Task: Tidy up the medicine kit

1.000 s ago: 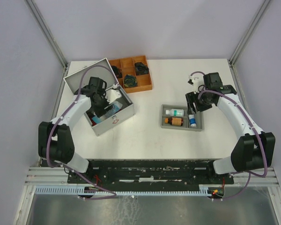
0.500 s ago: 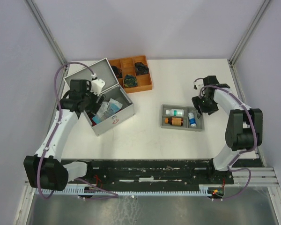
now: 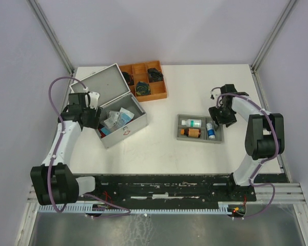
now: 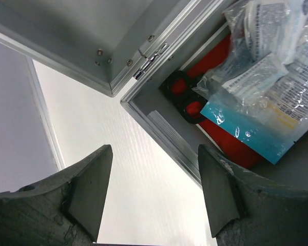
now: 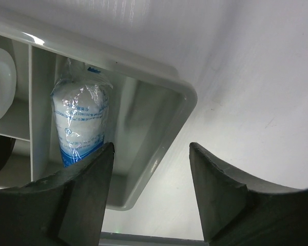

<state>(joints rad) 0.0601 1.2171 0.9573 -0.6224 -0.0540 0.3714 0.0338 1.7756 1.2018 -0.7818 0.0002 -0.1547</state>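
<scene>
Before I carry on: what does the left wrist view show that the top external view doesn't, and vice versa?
Left wrist only: the medicine kit has a red item inside, a black looped handle under the clear packets, and the lid hinge.
Top external only: the wooden compartment tray, the grey tray with its bottles, and the right gripper open by that tray's far right corner.
Both: the kit open, those packets and a teal packet inside, and the left gripper open outside it.

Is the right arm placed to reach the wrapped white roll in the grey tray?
Likely yes: the open right gripper hangs by the shallow grey tray; nothing covers the plastic-wrapped white roll.
</scene>
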